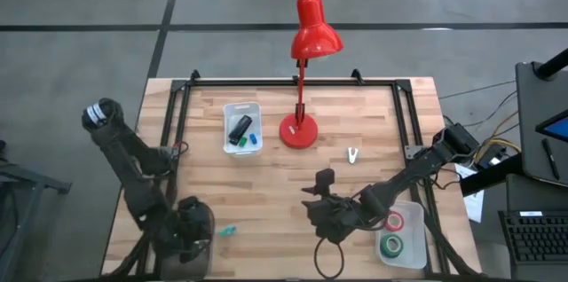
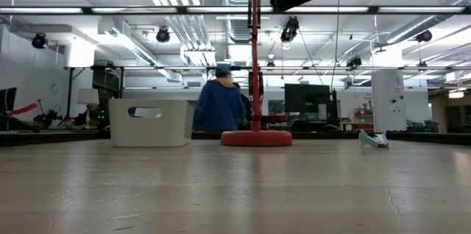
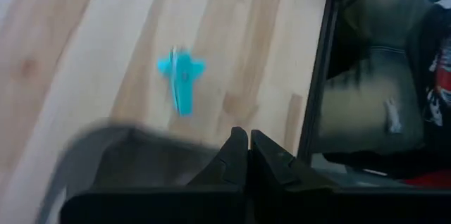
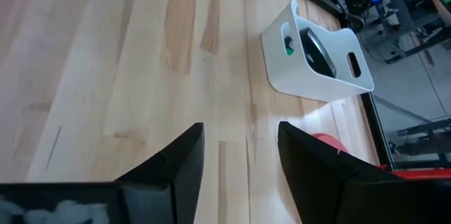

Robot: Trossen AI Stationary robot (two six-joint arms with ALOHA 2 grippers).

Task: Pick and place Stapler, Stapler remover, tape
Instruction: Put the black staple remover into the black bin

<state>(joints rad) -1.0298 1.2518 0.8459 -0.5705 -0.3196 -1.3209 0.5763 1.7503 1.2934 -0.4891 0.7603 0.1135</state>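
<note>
Lying just ahead of the closed, empty left gripper, the remover is reached soonest; the right gripper gapes farther off.

Two dark, near-black arms, chunky jointed links. Left arm: pale band round elbow joint, thin reddish cable at base. Right arm: black cable looping off wrist. Right gripper: broad, flat, matte black fingers. Left gripper: slim black wedge-shaped fingertips.
</note>
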